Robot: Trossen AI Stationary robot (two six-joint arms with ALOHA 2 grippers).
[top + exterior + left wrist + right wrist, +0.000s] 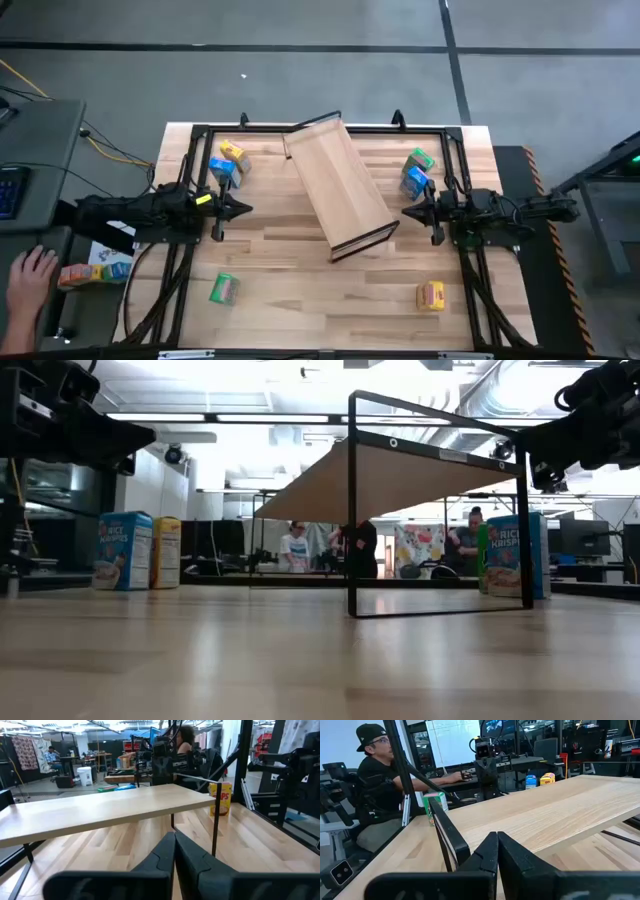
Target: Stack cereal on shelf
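1. The shelf point(340, 188) sits mid-bench point(300, 290), tilted, its dark frame end toward the bench's near edge; nothing rests on it.
2. The cereal is scattered around the shelf: a yellow-and-blue pair point(228, 163) to its left, a green-and-blue pair point(417, 170) to its right, a green box point(224, 289) and a yellow box point(431, 295) beyond its frame end.
3. The left pincer point(243, 209) and right pincer point(408, 211) flank the shelf, each with fingers together and empty.
4. Likely first step: part the fingers before descending, and grip a box across its narrow faces.
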